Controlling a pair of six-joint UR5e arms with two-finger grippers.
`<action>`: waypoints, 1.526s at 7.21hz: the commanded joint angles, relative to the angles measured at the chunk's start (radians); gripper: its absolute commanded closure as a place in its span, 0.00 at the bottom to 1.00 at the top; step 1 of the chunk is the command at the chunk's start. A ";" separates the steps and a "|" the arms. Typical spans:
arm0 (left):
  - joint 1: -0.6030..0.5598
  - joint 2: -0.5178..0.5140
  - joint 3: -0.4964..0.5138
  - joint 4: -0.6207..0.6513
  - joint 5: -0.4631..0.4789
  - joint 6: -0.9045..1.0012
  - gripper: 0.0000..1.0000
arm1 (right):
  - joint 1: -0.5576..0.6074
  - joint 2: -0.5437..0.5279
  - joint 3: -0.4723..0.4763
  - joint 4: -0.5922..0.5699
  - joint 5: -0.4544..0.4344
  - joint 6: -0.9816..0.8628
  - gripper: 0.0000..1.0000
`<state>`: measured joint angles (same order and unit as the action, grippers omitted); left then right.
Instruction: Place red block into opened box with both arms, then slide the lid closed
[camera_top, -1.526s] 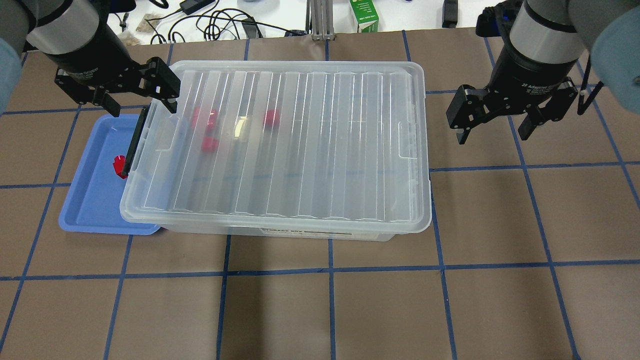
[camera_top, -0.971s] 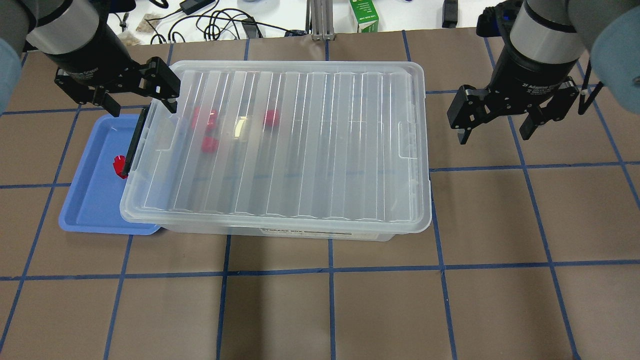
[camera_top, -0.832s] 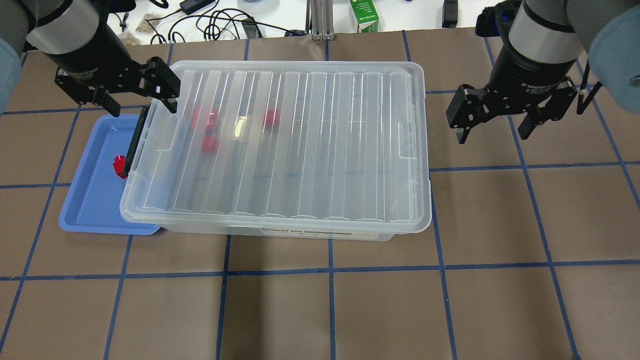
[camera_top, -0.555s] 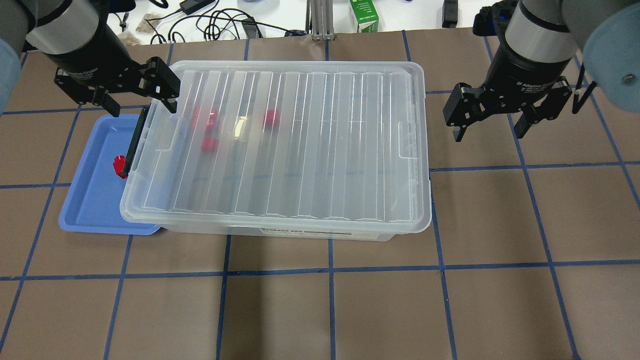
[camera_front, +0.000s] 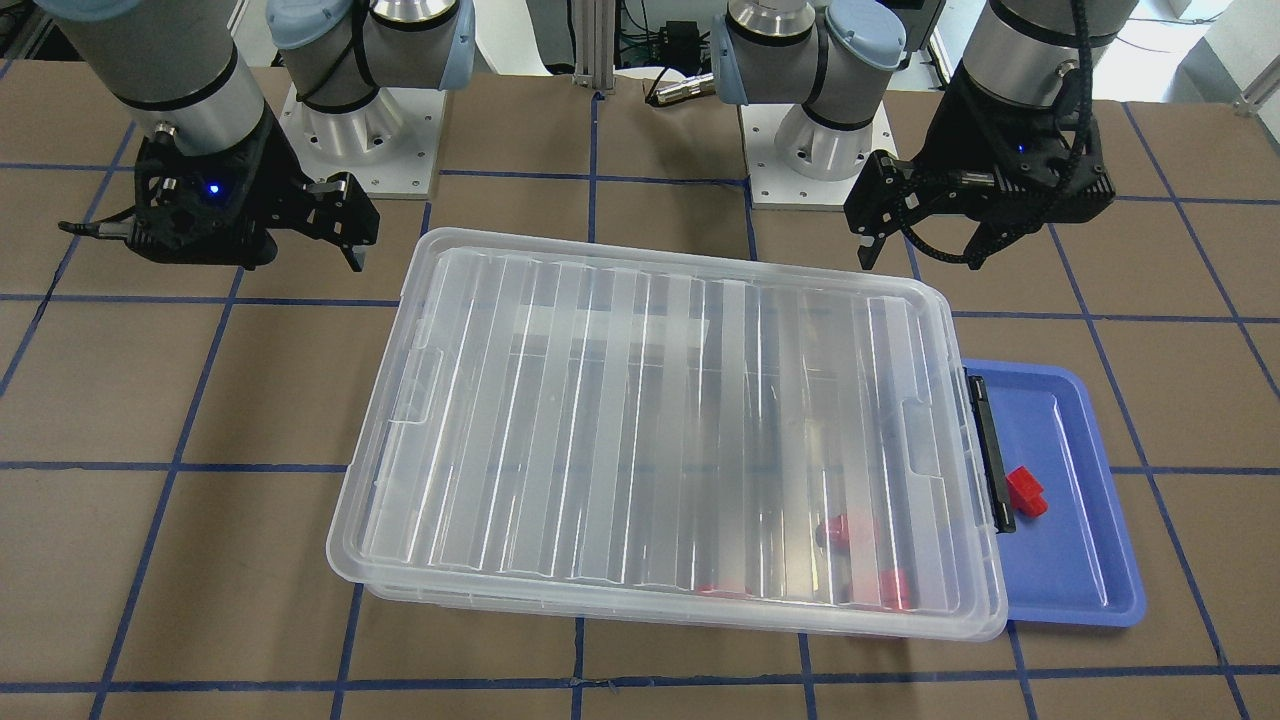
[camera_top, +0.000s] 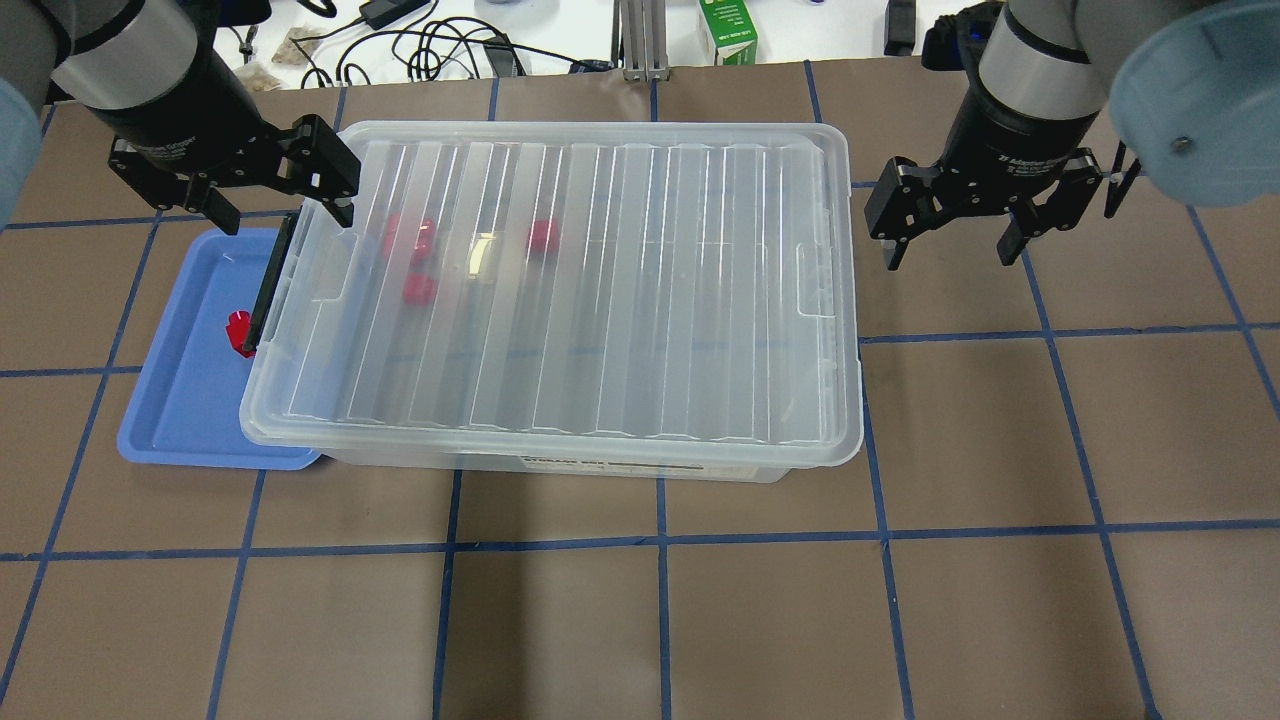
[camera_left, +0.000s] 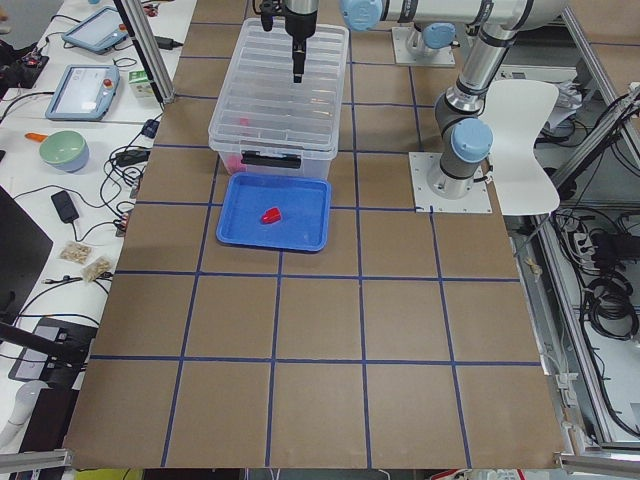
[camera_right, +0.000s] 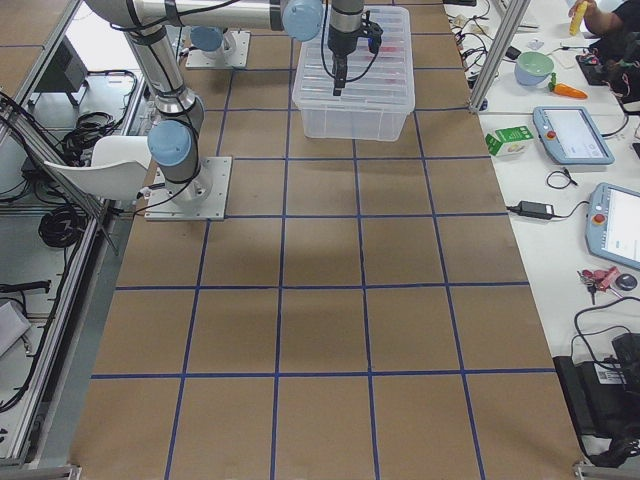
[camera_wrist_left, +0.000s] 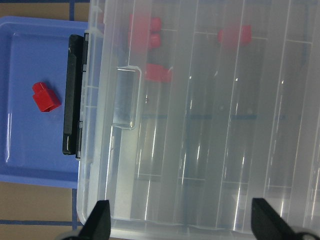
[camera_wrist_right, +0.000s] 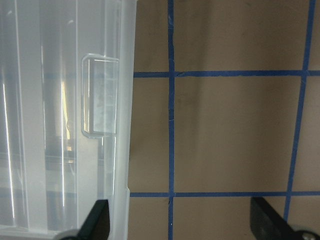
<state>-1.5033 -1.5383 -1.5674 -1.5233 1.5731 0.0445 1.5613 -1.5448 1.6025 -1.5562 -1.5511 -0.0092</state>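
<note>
1. Front: the lid (camera_front: 660, 420) sits slightly askew; one red block (camera_front: 1025, 492) lies outside, in the blue tray (camera_front: 1075, 410), likely shut out.
2. Overhead: left tool (camera_top: 285, 205) and right tool (camera_top: 950, 250) gape empty; uneven pushing could jam the lid on the box (camera_top: 560, 466).
3. Left wrist: the latch bar (camera_wrist_left: 74, 95) crowds that block.

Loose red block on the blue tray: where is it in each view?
Front-facing: red block, right of centre.
Overhead: red block, left.
Exterior left: red block, upper middle.
Exterior right: not visible.
Left wrist: red block, left.
Right wrist: not in it.
Landmark: black latch bar beside it.
</note>
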 joint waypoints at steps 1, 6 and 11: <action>0.000 0.000 0.000 0.000 0.001 0.000 0.00 | 0.000 0.050 0.004 -0.033 0.031 0.026 0.00; 0.000 0.000 0.000 0.000 -0.001 0.000 0.00 | 0.000 0.178 0.002 -0.090 0.034 0.028 0.00; 0.000 0.001 -0.002 -0.003 0.001 0.000 0.00 | 0.000 0.210 0.004 -0.107 0.074 0.017 0.00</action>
<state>-1.5033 -1.5379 -1.5687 -1.5252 1.5729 0.0445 1.5616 -1.3393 1.6051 -1.6620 -1.4780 0.0157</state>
